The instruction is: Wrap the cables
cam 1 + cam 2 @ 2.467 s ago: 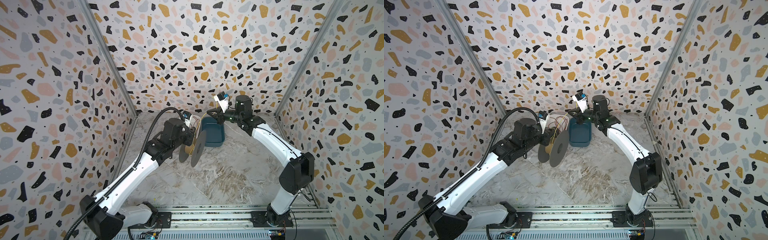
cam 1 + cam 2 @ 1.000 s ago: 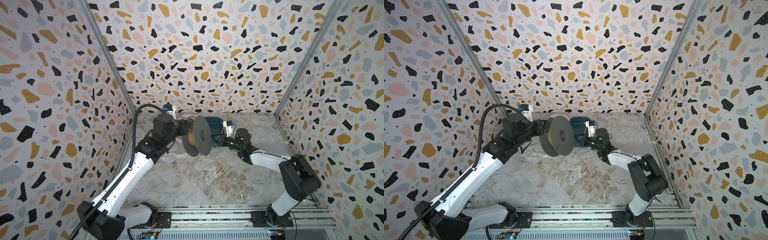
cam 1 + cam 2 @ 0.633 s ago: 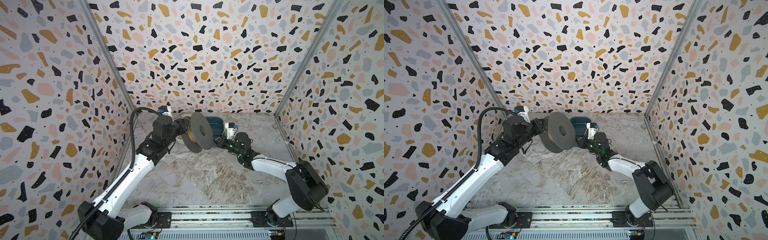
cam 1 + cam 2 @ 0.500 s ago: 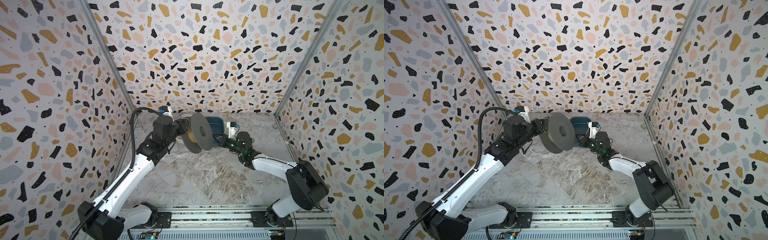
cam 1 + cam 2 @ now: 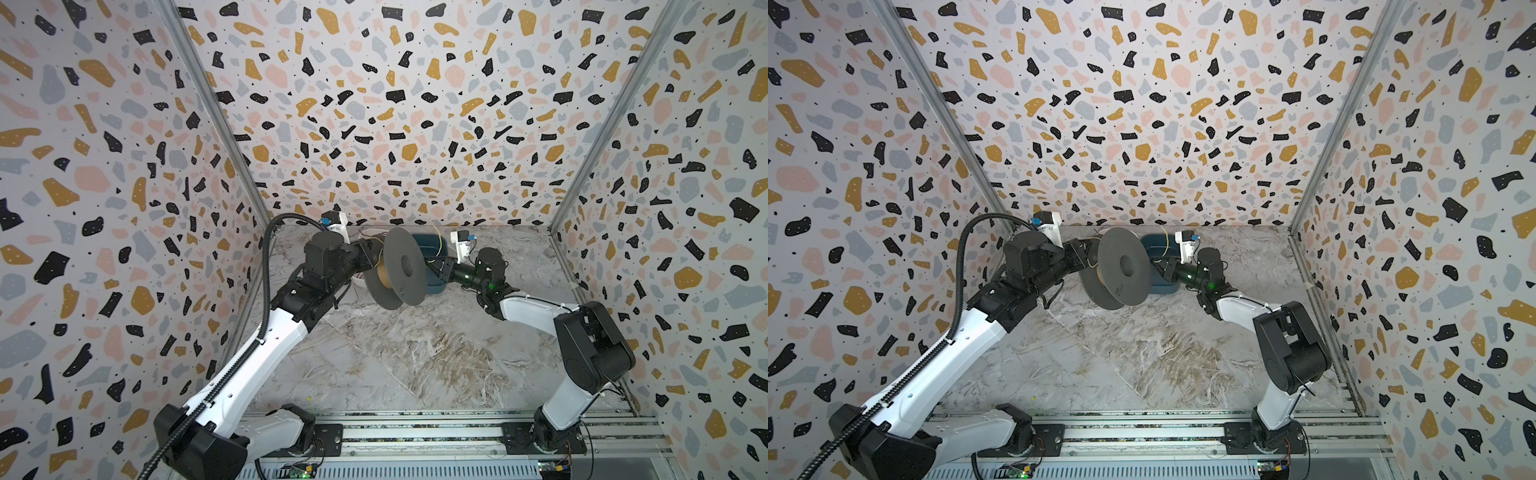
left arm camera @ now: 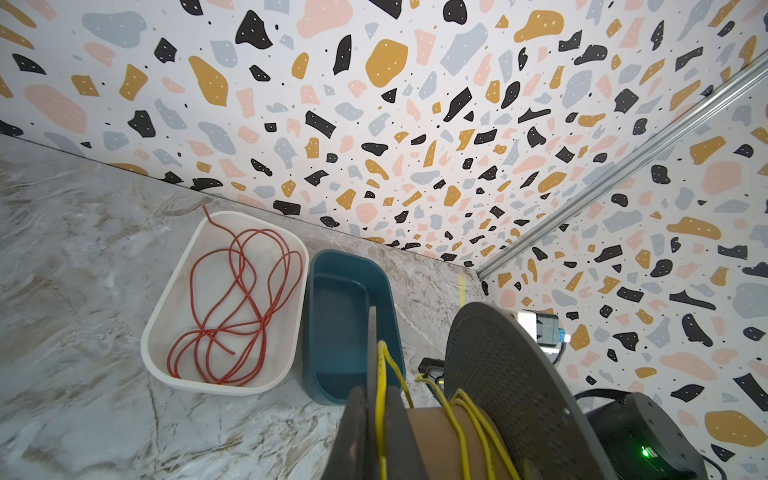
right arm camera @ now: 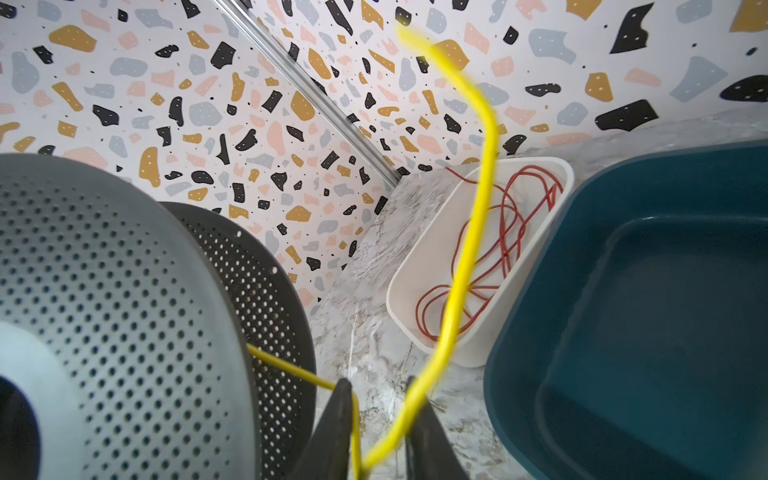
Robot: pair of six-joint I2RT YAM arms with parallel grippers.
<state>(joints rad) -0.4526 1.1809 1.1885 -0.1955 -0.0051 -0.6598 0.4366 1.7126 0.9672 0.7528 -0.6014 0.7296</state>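
In a top view: we see left gripper (image 5: 371, 254) jaws clamped on spool (image 5: 402, 266) rim, frame centre.
Left wrist: yellow cable (image 6: 380, 395) few turns on core; red cable (image 6: 264, 332) coiled in white tray (image 6: 224, 388).
Right wrist: right gripper (image 7: 380, 399) jaws parted, yellow cable loose between.

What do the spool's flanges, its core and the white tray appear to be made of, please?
Spool flanges: probably matte grey plastic, though painted metal is possible; evenly perforated, no shine. Core: likely cardboard, brown and dull. White tray: seemingly moulded plastic, smooth satin, rounded rim.
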